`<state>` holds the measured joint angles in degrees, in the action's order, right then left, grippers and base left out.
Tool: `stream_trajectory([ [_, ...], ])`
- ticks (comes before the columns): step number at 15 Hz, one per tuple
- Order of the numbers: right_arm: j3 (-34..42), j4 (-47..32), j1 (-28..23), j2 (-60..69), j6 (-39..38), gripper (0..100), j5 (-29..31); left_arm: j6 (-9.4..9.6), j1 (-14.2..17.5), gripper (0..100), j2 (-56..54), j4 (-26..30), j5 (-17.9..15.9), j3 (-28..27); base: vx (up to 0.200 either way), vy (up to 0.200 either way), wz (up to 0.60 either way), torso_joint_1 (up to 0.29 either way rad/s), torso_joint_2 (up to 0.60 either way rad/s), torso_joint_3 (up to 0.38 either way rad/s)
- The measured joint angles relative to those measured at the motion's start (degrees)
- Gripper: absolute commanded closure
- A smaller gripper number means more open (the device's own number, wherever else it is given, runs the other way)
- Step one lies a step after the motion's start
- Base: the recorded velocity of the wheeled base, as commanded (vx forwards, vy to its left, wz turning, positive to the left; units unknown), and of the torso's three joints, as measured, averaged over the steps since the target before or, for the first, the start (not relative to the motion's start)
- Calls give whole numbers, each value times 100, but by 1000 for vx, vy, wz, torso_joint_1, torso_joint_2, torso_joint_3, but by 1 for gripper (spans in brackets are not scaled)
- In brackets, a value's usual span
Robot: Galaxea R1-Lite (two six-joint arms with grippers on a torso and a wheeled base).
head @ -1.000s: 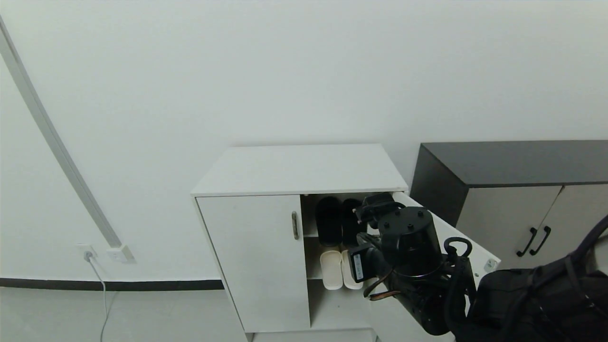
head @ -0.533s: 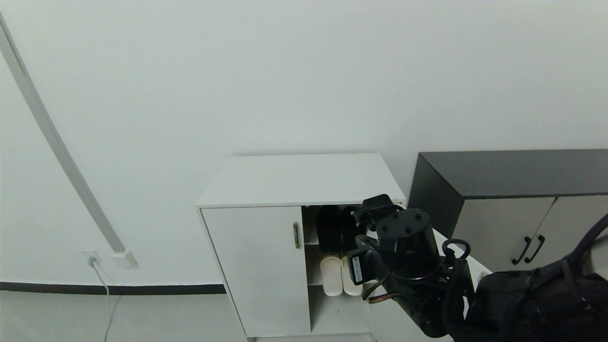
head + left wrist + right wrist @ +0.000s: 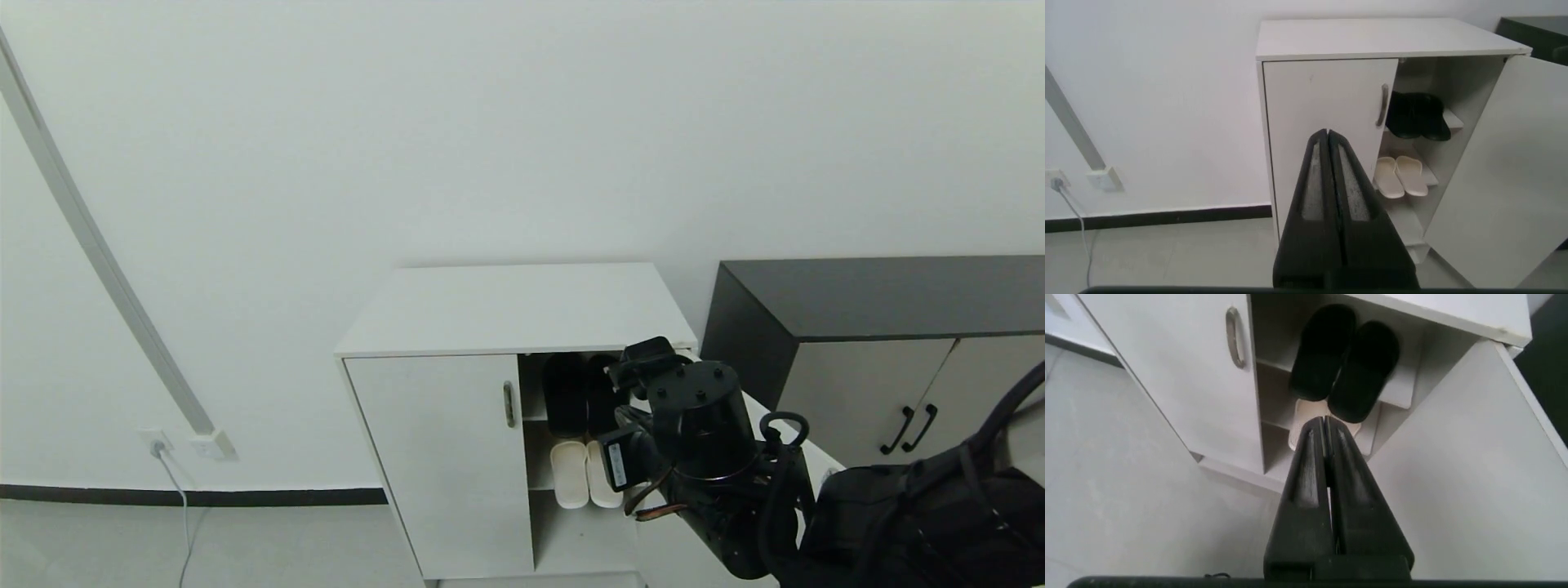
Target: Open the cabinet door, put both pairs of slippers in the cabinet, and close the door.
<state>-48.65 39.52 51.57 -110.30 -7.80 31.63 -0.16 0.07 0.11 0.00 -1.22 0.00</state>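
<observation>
Already shelved: black slippers (image 3: 571,394) above white slippers (image 3: 571,475); door (image 3: 1507,163) open.

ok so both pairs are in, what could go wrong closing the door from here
1. The black slippers and white slippers seem to jut out at the front of the cabinet, so the open door may catch on them and stop short of shutting.
2. The right gripper, shut, sits in front of the opening beside the door. Swinging the door could hit it unless it first goes round to the outer face.
</observation>
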Motion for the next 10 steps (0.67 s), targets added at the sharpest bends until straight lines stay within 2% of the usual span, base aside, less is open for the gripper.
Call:
stream_trajectory([
  [3,28,110,-6,-26,17,100,0,0,-7,100,0,2,0,0,0,0,-600,3,-6,-2],
  [10,89,286,5,-41,105,100,0,9,2,100,0,0,-1,0,0,0,0,0,0,0],
])
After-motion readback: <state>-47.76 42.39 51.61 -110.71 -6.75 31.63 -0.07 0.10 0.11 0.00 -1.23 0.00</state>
